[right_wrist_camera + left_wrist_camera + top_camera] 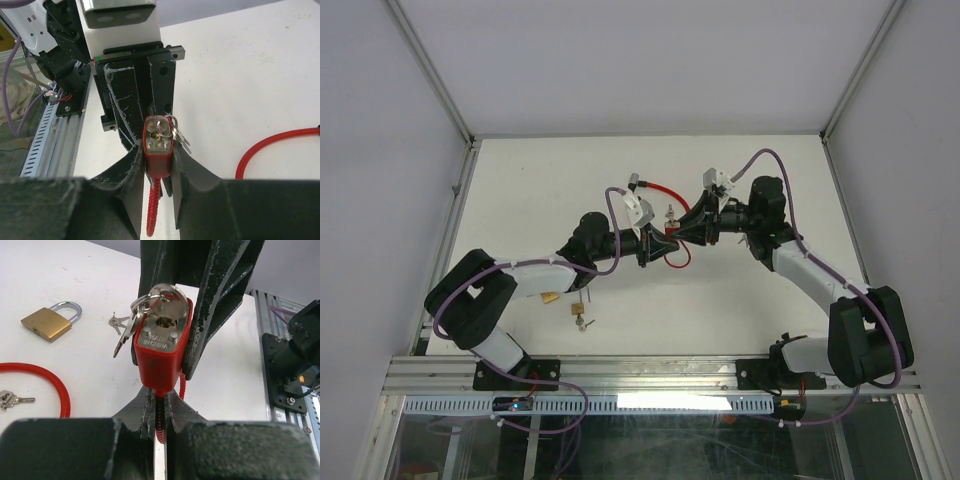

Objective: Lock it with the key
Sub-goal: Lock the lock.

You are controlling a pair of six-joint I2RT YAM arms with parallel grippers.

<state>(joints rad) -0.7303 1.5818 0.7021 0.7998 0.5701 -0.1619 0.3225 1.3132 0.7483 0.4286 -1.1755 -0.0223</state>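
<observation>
Top external view is showing a white table inside a white-walled enclosure framed by aluminium rails. Above the table's middle, the right gripper is letting go of the red lock body with a key sitting in it, while the left gripper is pinching its red cable just below. A brass padlock and spare keys are lying on the table.

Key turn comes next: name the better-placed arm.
Right, probably. The right fingers are letting go of the red lock body and could turn the key; the left fingers still pinch the cable below, steadying it.
</observation>
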